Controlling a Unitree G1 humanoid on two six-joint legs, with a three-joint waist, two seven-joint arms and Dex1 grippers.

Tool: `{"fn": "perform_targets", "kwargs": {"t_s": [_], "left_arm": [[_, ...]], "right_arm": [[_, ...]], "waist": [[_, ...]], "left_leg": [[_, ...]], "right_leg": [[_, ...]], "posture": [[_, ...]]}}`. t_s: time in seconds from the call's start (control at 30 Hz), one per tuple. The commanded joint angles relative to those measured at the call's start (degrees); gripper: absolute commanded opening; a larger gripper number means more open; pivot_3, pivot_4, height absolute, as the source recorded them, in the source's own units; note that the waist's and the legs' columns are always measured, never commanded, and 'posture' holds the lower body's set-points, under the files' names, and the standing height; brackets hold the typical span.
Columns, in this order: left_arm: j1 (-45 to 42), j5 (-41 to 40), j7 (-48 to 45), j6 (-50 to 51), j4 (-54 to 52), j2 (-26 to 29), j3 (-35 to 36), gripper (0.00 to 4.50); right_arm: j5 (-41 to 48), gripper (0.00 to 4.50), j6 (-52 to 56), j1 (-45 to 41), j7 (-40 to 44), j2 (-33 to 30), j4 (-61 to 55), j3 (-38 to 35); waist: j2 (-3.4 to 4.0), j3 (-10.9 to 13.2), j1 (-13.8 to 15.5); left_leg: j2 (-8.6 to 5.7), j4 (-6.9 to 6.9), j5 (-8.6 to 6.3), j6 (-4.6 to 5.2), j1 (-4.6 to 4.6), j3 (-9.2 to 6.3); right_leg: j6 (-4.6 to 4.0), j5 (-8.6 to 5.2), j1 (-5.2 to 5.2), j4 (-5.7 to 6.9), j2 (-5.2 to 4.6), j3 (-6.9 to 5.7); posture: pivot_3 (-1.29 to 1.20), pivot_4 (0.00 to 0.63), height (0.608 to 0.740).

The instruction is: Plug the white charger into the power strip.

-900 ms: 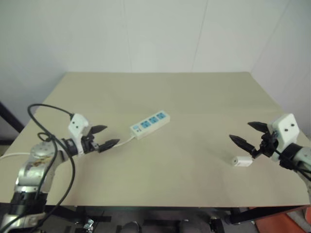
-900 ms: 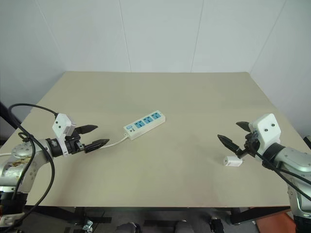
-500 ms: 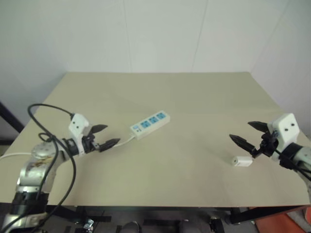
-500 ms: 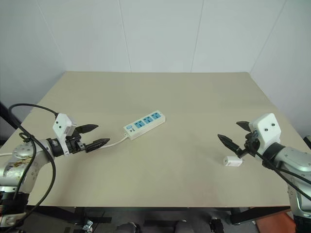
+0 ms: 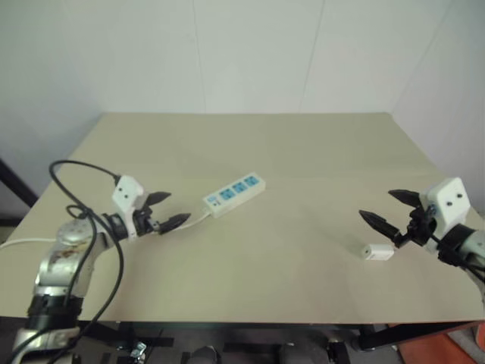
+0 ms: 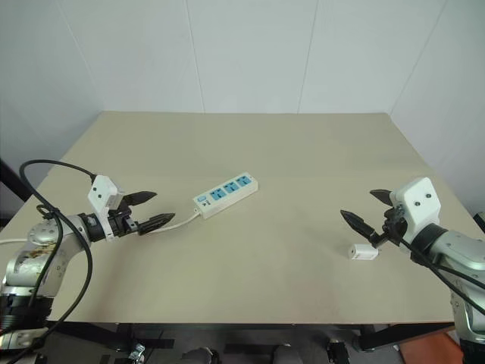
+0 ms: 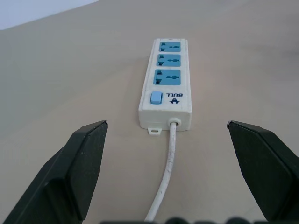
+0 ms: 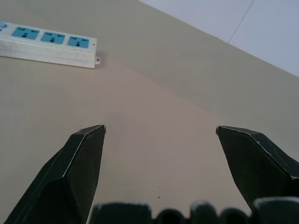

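Since the earlier frames, the left gripper (image 5: 167,210) has come a little closer to the switch end of the power strip (image 5: 234,195), while the right gripper (image 5: 392,209) has kept its place. Both pairs of jaws stand wide apart and neither one has hold of anything.

Between the black fingers (image 7: 74,168) of the left gripper, in the left wrist view, the power strip lies straight ahead, not touched. Its long axis runs away from the gripper: the switch end and the thin white cord (image 7: 167,175) point toward the gripper, and the three blue socket panels follow one after another behind the switch, facing up. In the head views the strip lies flat near the middle of the beige table (image 5: 303,152), a bit to the left, set diagonally, with the cord end toward the near left and the far end toward the far right.

The right gripper hovers over the right side of the table, pointing toward the left. The white charger (image 5: 377,252) lies on the table just below and near this gripper, apart from its fingers. Its longer side runs about left to right. It is well apart from the power strip.
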Motion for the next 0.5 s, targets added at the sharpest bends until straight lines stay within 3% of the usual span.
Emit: {"fn": "perform_targets", "kwargs": {"t_s": [0.03,0.5], "left_arm": [[-2.9,1.2,1.1,-3.4,2.4,-2.2,-0.7,4.5],[-16.2,9.9,2.4,-21.0,32.2,-13.6,-6.1,4.5]], "right_arm": [[0.7,4.47,-0.7,-0.2,-0.6,-0.5,-2.1,-2.5],[1.5,4.47,0.3,-0.2,-1.1,0.0,-4.2,-2.2]], "waist": [[0.0,0.0,0.0],[-0.03,0.0,0.0]], "left_leg": [[0.0,0.0,0.0,0.0,0.0,0.0],[-0.03,0.02,0.0,0.0,0.0,0.0]], "right_leg": [[0.0,0.0,0.0,0.0,0.0,0.0],[-0.18,0.16,0.04,-0.02,0.0,-0.01]], "posture": [[0.0,0.15,0.74],[0.0,0.15,0.74]]}}
